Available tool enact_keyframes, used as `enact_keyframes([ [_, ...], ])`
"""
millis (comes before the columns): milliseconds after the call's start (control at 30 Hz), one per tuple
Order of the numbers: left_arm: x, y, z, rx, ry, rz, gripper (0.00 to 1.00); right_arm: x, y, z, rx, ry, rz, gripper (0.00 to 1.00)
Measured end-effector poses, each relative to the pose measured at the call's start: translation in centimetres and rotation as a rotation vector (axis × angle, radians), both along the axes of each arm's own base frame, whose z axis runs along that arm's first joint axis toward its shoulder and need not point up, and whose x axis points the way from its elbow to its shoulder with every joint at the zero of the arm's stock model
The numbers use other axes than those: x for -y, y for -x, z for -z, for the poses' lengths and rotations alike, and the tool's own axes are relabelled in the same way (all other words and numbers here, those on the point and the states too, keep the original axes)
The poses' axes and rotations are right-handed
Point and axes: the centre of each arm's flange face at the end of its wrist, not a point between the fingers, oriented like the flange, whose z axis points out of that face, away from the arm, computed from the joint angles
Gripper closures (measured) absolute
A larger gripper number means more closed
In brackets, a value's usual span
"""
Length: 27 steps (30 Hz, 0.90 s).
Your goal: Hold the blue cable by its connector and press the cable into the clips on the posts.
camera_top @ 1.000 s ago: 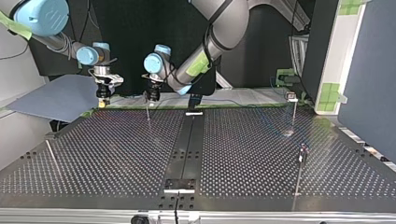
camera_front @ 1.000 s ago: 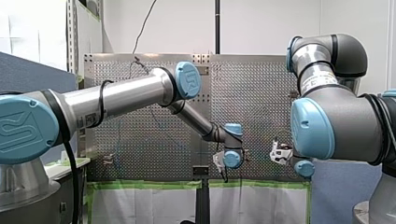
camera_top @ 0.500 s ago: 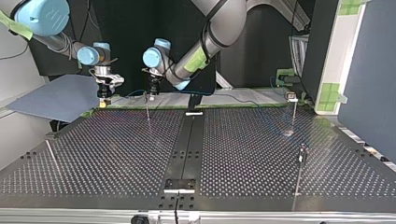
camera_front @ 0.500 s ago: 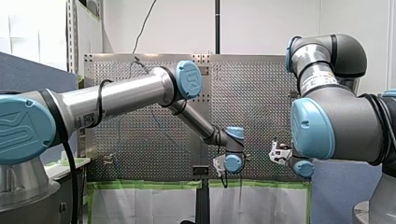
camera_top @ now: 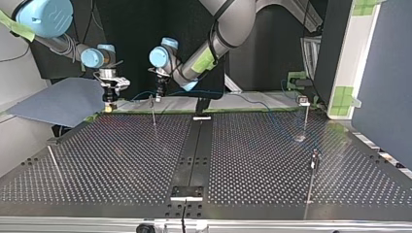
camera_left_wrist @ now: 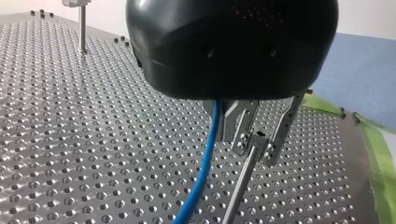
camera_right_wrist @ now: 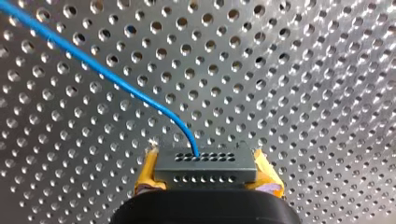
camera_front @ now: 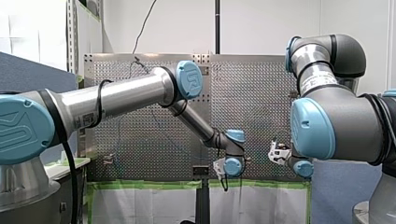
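now | right claw (camera_right_wrist: 206,173) grips boxy grey connector (camera_right_wrist: 205,165) | thin blue cable (camera_right_wrist: 107,75)

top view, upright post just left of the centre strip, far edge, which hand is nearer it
Left. My left hand is right at the top of the post; my right hand, gripping the connector, stands off to the post's left in the top view.

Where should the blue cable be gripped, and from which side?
By the grey connector at its end, squeezed across its two short ends from the side, next to the face the blue cable leaves. Those ends look flat for the yellow pads, and the cable runs free. My right gripper holds it so.
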Motion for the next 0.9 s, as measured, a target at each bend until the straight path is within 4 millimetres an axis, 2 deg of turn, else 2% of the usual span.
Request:
enact_keyframes([
  [200, 0.1, -0.1, 1.7, -0.02, -0.02, 0.004, 1.0, 0.0, -0.2, 0.0, 0.002, 0.002, -0.01, 1.0],
  [367, -0.8, 1.0, 4.8, -0.076, -0.071, 0.021, 1.0, 0.0, -0.2, 0.0, 0.003, 0.004, -0.011, 1.0],
  [433, -1.0, 1.3, 5.3, -0.088, -0.081, 0.025, 1.0, 0.0, -0.2, 0.0, 0.003, 0.006, -0.011, 1.0],
  [900, -0.7, 1.0, 4.3, -0.08, -0.084, 0.025, 1.0, 0.3, 0.3, 0.0, 0.003, 0.007, 0.014, 1.0],
])
